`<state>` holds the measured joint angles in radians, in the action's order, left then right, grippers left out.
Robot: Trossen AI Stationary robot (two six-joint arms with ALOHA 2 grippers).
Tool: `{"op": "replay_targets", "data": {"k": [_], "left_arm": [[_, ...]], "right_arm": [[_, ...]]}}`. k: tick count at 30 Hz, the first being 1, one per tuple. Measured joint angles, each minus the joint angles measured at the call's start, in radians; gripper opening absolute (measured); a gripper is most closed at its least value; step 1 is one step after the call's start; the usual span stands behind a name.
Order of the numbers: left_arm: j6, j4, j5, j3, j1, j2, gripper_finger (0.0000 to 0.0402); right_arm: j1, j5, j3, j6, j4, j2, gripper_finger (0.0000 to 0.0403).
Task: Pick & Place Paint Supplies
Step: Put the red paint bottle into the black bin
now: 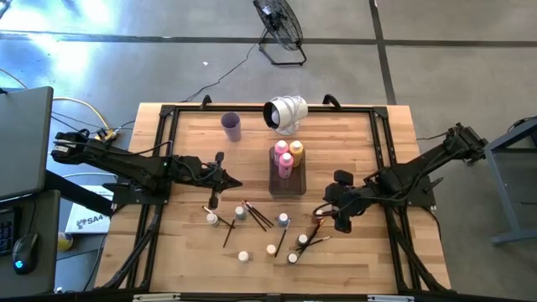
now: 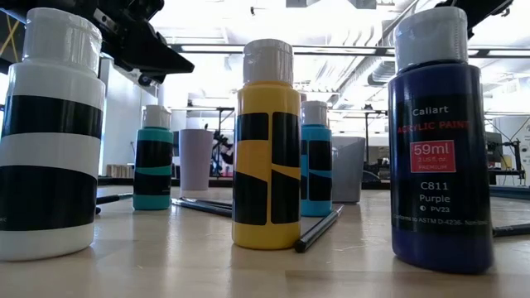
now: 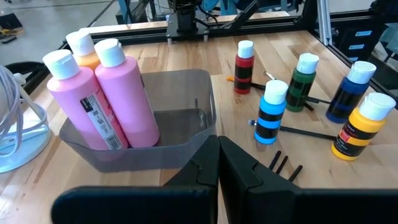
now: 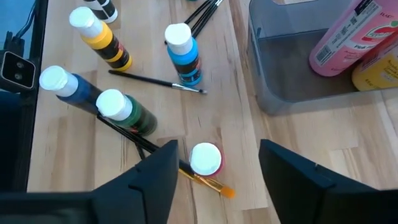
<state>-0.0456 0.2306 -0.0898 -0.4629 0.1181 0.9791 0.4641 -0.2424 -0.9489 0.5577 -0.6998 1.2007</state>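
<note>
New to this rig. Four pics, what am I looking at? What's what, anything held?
Two robot arms at a wooden table. One picture looks down from overhead, one sits level with the tabletop, and one camera rides on each wrist. The grey tray holds two pink bottles and an orange one. Small white-capped paint bottles and paintbrushes lie scattered on the table. The left hand is shut and empty beside the tray. The right hand is open above a red bottle, holding nothing.

Bright even overhead light, blown-out ceiling glare behind the bottles in the low view, soft shadows, slightly blurred background
</note>
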Motion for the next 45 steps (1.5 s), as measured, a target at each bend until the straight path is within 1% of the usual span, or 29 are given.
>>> {"op": "replay_targets", "data": {"k": [8,21,28,34,45], "left_arm": [[0.000,0.002,0.000,0.000,0.000,0.000,0.0000],[-0.001,0.003,0.000,0.000,0.000,0.000,0.0000],[-0.001,0.003,0.000,0.000,0.000,0.000,0.0000],[-0.001,0.003,0.000,0.000,0.000,0.000,0.0000],[-0.001,0.003,0.000,0.000,0.000,0.000,0.0000]], "right_arm": [[0.000,0.058,0.000,0.018,0.000,0.000,0.0219],[0.000,0.059,0.000,0.025,0.001,0.007,0.0219],[0.001,0.059,0.000,0.014,0.033,0.094,0.0219],[0.001,0.060,0.000,-0.012,0.025,0.169,0.0219],[0.001,0.051,0.000,-0.034,0.025,0.229,0.0219]]}}
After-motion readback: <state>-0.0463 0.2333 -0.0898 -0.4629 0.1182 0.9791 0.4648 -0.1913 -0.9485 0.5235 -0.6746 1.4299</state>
